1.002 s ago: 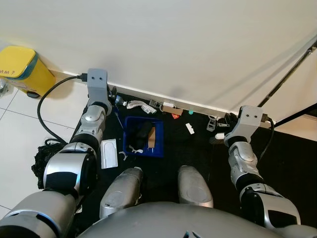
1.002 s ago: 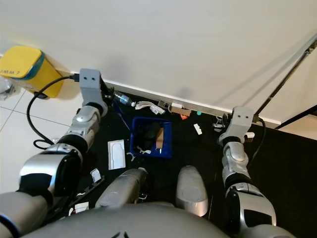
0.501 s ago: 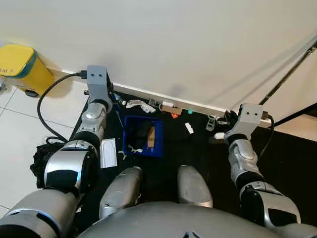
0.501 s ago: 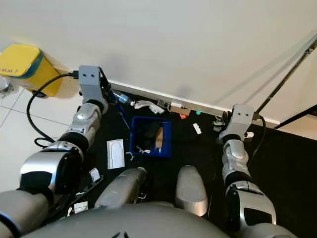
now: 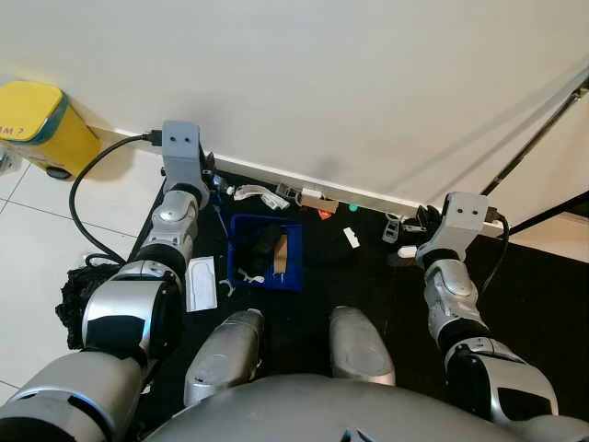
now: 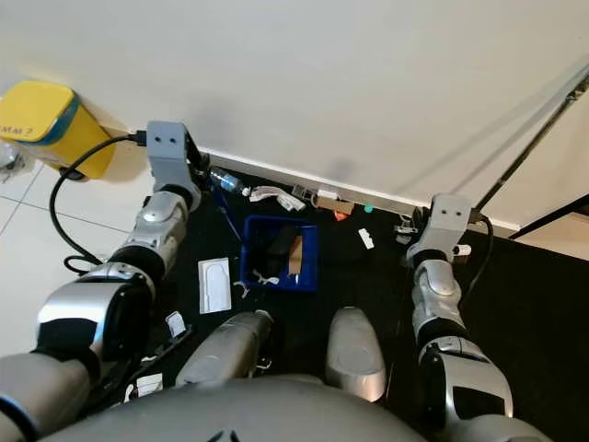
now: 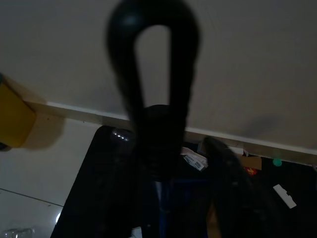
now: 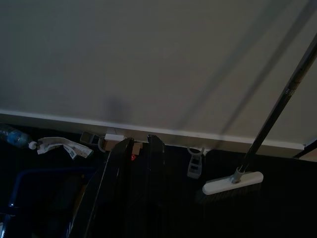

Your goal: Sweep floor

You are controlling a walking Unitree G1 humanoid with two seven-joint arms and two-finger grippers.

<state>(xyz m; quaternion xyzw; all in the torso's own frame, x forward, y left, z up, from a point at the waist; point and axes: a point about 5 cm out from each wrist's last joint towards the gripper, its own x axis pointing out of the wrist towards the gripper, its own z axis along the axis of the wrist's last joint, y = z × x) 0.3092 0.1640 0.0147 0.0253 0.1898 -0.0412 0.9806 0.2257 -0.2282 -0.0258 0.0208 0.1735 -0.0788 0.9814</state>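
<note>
A blue dustpan (image 5: 241, 228) rests on the black mat (image 5: 322, 276) just ahead of my feet. It holds a black lump, a brown cardboard scrap and a white scrap. Its thin blue handle rises up to my left gripper (image 5: 211, 179), which is shut on the handle's black looped top (image 7: 153, 59). A broom with a white head (image 8: 233, 183) stands on the mat at the right. Its metal stick (image 5: 543, 129) leans up along the wall. My right gripper (image 8: 139, 142) hangs beside the broom head, apart from it, fingers together and holding nothing.
Litter lies along the baseboard: a plastic bottle (image 6: 228, 182), a white wrapper (image 5: 253, 193), a cardboard piece (image 5: 313, 201), a green cap (image 5: 353, 208), a white chip (image 5: 352, 238). A white packet (image 5: 202, 283) lies by the dustpan. A yellow bin (image 5: 41, 124) stands at the far left on white tiles.
The whole picture has shifted slightly upward since a second ago, so the camera moved. Both arms, the dustpan and the broom hold their places.
</note>
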